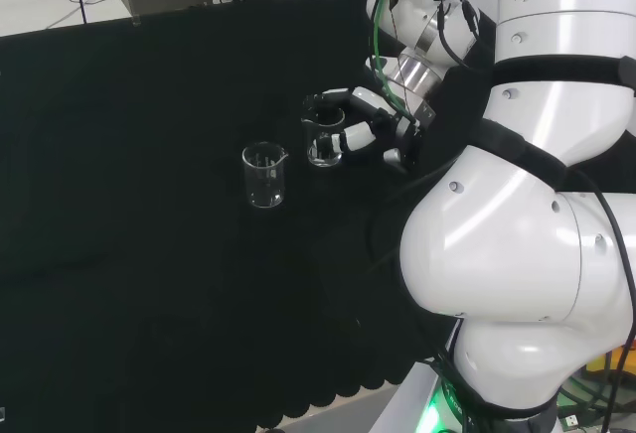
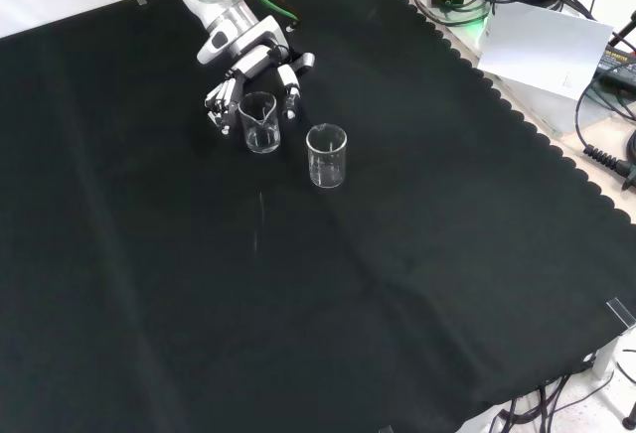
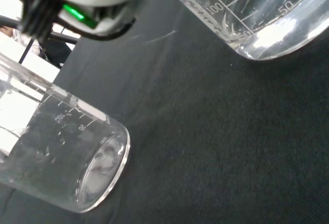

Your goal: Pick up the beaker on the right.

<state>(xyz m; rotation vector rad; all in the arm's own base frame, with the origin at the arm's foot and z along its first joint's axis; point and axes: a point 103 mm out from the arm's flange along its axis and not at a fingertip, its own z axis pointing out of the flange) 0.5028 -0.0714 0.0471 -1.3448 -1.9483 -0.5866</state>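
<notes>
Fingers [image 2: 221, 105] and thumb curled around a clear glass beaker [image 2: 259, 121] in the upper left of the front view, beaker upright on the black-clothed bench [image 2: 397, 284]. Hand [image 1: 363, 127] at centre right of the head view. Second beaker [image 2: 326, 155] just beside, lower right in the front view, free of the hand.

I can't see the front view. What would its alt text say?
A black and white robot hand reaches down from the top, its fingers on either side of a small clear glass beaker on black cloth. A second clear glass beaker stands apart, just right of it.
</notes>
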